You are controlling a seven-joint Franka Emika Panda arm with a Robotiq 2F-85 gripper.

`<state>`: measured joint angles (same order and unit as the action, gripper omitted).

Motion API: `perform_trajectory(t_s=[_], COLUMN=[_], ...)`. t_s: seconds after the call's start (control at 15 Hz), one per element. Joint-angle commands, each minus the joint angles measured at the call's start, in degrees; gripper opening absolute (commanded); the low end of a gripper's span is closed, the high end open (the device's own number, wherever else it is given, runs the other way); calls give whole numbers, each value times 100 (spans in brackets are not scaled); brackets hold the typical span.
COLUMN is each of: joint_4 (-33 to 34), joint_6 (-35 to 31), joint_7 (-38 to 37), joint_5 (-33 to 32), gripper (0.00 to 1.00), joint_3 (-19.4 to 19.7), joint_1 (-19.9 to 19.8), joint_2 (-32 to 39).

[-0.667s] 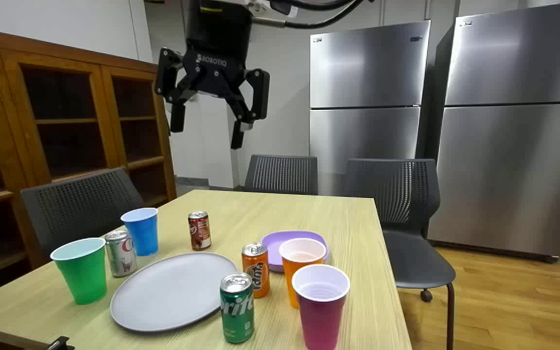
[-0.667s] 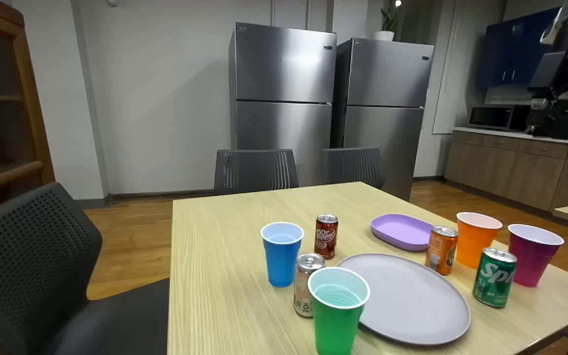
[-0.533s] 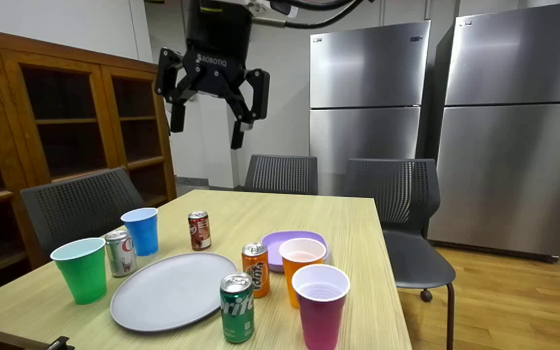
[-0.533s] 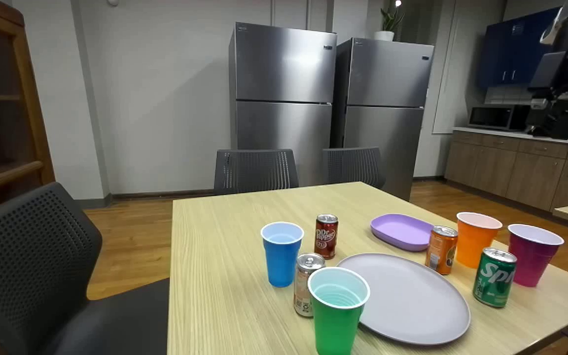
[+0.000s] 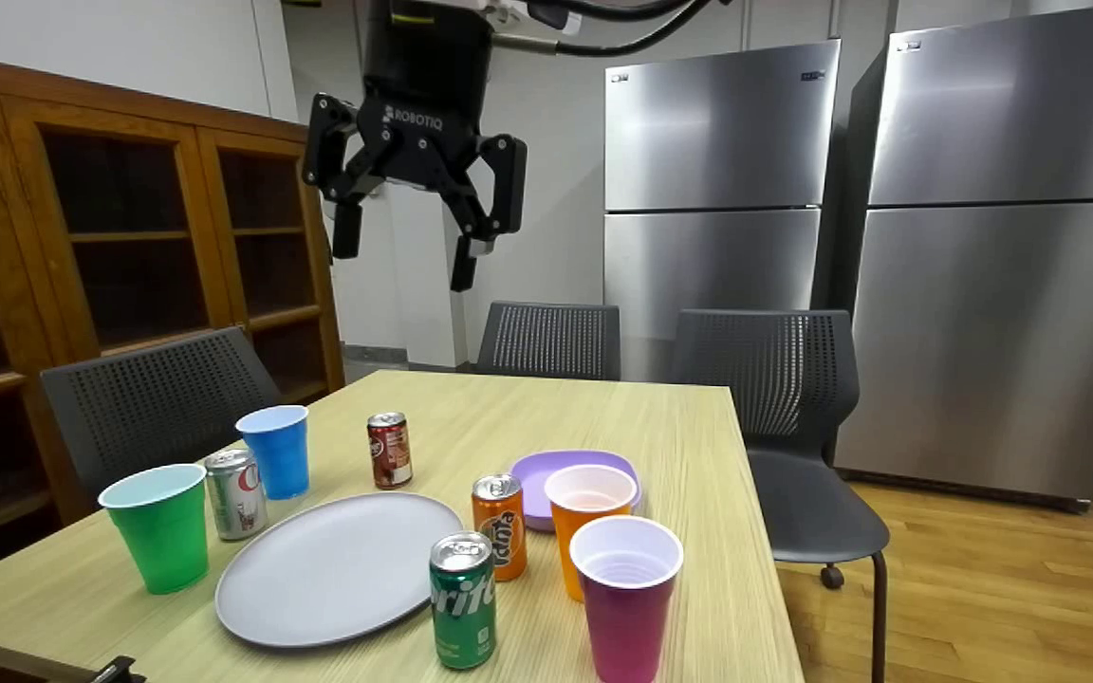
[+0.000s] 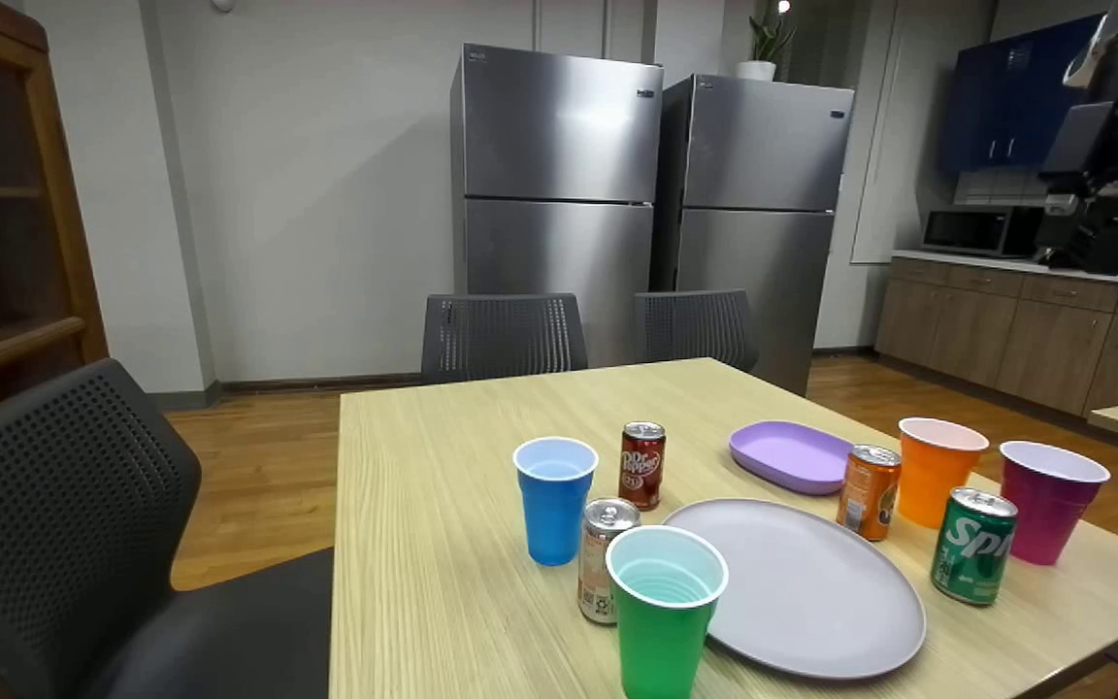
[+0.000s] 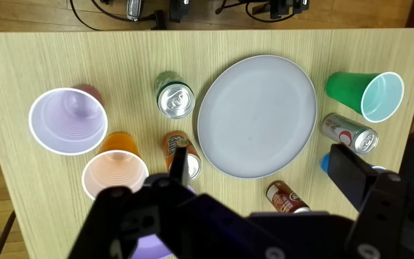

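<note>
Cups (image 7: 363,94) and cans (image 7: 175,98) flank plate (image 7: 257,118)

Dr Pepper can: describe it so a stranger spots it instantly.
On the pale table lies a large gray plate. Beyond its rim in both exterior views stands the Dr Pepper can, dark red, unlike the silver can, green can and orange can.

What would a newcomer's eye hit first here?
Likely the black pincer, hanging open and holding nothing above the table. Next, probably the large grey plate, lying flat on the tabletop. Then the bright colors flanking that plate: the green cup and blue cup on one side, the orange cup and magenta cup on the other.
</note>
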<state>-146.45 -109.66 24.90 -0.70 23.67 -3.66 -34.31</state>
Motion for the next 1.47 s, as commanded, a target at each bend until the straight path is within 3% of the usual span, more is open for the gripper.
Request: perform_trajectory(t_s=[0.0,0.47,1.4], joint_4=[8,-93,-430], joint_6=[8,-721,-3063], joint_7=[96,33,-213], joint_5=[105,36,-5], gripper=[100,100,100], joint_3=[-165,-316,-708], joint_1=[-187,-135,-162], joint_2=[49,475,2328])
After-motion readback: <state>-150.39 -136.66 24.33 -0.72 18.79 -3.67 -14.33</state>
